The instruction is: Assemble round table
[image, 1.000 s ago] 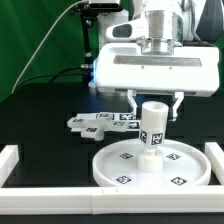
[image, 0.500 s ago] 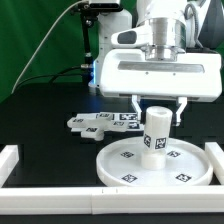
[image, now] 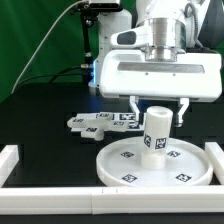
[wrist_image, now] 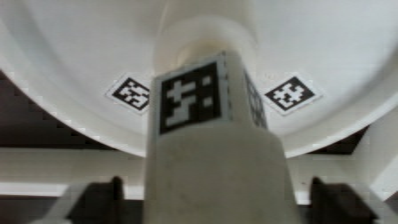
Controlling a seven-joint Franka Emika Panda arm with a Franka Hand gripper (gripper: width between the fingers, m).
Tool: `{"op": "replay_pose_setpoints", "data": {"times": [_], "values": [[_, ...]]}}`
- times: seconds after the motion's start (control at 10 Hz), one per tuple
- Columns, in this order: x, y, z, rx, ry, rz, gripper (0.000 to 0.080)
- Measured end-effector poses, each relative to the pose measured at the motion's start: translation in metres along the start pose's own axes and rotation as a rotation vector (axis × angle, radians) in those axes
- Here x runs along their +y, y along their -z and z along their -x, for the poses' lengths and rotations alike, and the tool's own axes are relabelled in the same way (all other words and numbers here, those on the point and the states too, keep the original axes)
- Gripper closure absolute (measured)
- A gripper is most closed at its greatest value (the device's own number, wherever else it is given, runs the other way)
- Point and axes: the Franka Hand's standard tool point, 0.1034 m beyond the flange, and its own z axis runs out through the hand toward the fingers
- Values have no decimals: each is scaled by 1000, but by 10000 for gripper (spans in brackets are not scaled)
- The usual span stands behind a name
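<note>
**tinkerdan:** so where's this round table build at? I see the black desk (image: 40, 130), and the large white rimmed round plastic disc (image: 100, 168) is lying flat on it right under the arm.

**mossy_k:** yep. The disc is tag side up, and I'd guess that's the underside, so the leg mount faces the arm. The thin flat white marker board (image: 100, 121) lies behind it, toward the exterior view's left and apart from the disc. That's just rig stuff.

**tinkerdan:** and the short thick white plastic cylinder leg (image: 155, 130)?

**mossy_k:** standing upright dead centre on the disc, which is where it has to seat. Can't tell if it's fully home.

**tinkerdan:** is it gripped?

**mossy_k:** doesn't look like it. The fingers (image: 181, 107) straddle the top of the leg, one on each side, with a sliver of gap, so they're spread and not clamping. That'd be handy if the next move is to close and twist, but that's my guess. The wrist view looks straight down the leg (wrist_image: 214, 150). Its small black-and-white square tag (wrist_image: 192, 95) faces the camera, with the disc (wrist_image: 71, 60) spread out below.
</note>
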Motion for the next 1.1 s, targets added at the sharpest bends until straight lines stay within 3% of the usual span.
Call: {"op": "replay_pose_setpoints", "data": {"times": [0.1, 0.2, 0.4, 0.6, 0.8, 0.9, 1.1], "values": [[0, 0, 0, 0, 0, 0, 187], [0, 0, 0, -1, 0, 0, 161], [0, -1, 2, -22, 0, -3, 152], [5, 0, -14, -102, -32, -27, 151], [-4, -4, -13, -278, -65, -72, 151], [-4, -4, -18, -319, -79, -82, 151], [-8, -2, -10, -488, -115, -107, 151]]}}
